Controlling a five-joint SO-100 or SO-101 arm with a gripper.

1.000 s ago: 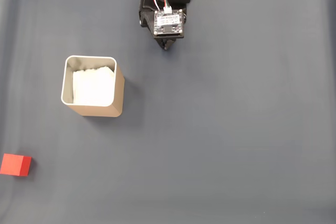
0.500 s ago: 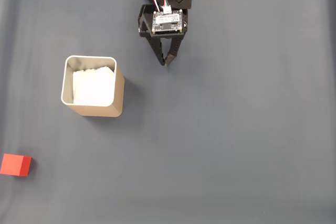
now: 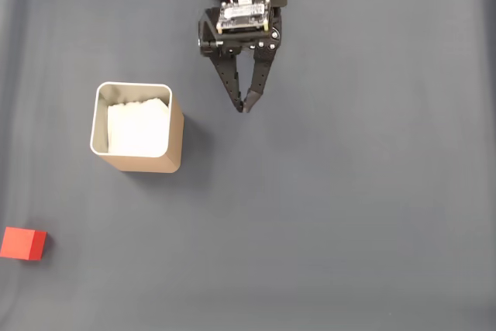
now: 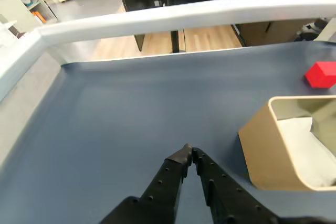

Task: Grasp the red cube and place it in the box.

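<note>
A dark blue-grey tabletop [image 3: 349,215] carries everything, and the box [image 3: 138,162] serves as the landmark. Seen from above in the fixed view, the box is a tan, open-topped square container with rounded corners and a thin pale rim; inside it is white lining or padding and nothing else, so the cube is not yet delivered. The black tool [image 3: 243,106] is up and to the right of the box, near it but apart, its two fingers drawn together to a point and holding nothing. The red cube [image 3: 23,243] lies well apart from the box, below and to its left, close to the picture's left edge. In the wrist view the box [image 4: 262,150] is right of the tool [image 4: 188,154], with the red cube [image 4: 321,74] beyond it. The likely trouble: the box sits roughly between tool and cube, so a low, straight reach could knock or push the box. The cube also looks far out, near the tabletop's edge, so a stretched arm may grasp it off-centre or nudge it away. The tool must also spread before closing on it.
</note>
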